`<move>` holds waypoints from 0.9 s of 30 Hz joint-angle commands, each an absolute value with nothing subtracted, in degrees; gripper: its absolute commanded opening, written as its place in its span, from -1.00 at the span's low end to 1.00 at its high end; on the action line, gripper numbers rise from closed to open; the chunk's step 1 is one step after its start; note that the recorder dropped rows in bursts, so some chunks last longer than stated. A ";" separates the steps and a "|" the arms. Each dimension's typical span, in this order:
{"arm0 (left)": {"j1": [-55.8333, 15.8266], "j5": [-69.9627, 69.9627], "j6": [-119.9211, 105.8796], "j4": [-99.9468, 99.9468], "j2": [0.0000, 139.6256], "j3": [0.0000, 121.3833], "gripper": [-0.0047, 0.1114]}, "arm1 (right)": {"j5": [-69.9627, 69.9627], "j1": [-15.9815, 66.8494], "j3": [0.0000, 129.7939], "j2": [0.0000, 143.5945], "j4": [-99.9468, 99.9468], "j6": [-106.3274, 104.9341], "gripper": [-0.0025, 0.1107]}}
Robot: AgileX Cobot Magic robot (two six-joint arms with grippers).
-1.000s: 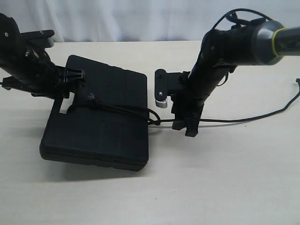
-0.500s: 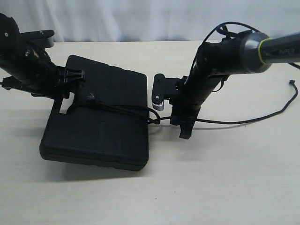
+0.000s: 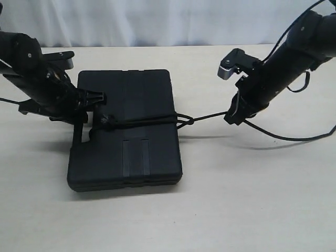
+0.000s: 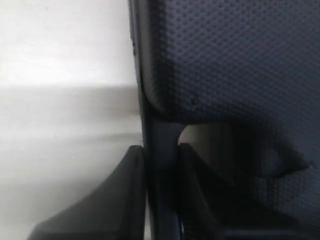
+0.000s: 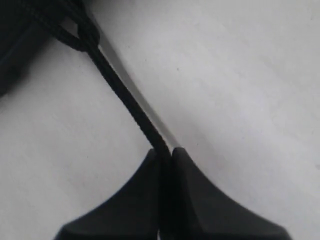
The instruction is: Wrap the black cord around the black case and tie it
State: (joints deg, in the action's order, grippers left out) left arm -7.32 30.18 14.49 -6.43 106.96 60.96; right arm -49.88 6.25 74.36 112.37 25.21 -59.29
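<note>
The black case [image 3: 126,147] is held tilted up off the table, left of centre. The black cord [image 3: 142,121] runs across its top, with a small knot [image 3: 107,119] near the handle end and a twist [image 3: 185,122] just off the case's right edge. From there the cord stretches taut to my right gripper [image 3: 233,114], which is shut on it. The right wrist view shows the cord [image 5: 120,92] pinched at the right gripper [image 5: 165,154]. My left gripper [image 3: 97,100] is shut on the case's handle bar [image 4: 160,150], beside the textured lid [image 4: 230,50].
The cord's loose tail [image 3: 286,138] trails from the right gripper across the table and out of the right edge. A white curtain [image 3: 157,21] hangs behind the table's far edge. Bare tabletop [image 3: 236,210] lies in front of the case.
The right gripper closed on the cord and drew it rightward and away, pulling it taut. The case turned and came down squarer towards the table, with the left gripper still on its handle.
</note>
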 commanded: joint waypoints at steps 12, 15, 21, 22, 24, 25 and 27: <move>-6.72 18.83 13.30 -11.26 112.76 61.40 -0.92 | -35.94 2.46 69.28 115.05 16.85 -35.00 -0.88; -6.71 18.27 13.30 -11.26 113.63 61.40 -0.92 | -36.48 2.46 69.28 117.22 16.85 -33.40 -0.88; -6.71 18.45 11.77 -11.15 114.44 61.40 -0.92 | -34.94 2.46 69.28 119.24 16.85 -29.33 -0.87; -6.71 18.40 11.77 -11.15 114.44 61.40 -0.91 | -34.94 2.46 69.28 119.24 16.85 -29.43 -0.86; -6.71 18.91 9.53 -11.15 114.33 61.40 -0.76 | -35.59 2.46 69.28 119.12 16.96 -29.31 -0.62; -6.71 19.39 9.01 -11.15 114.10 61.40 -0.59 | -36.88 2.46 69.75 118.92 17.11 -29.19 -0.37; -6.71 19.46 9.01 -11.15 113.48 61.40 -0.39 | -39.42 2.56 71.28 118.92 17.11 -28.11 -0.10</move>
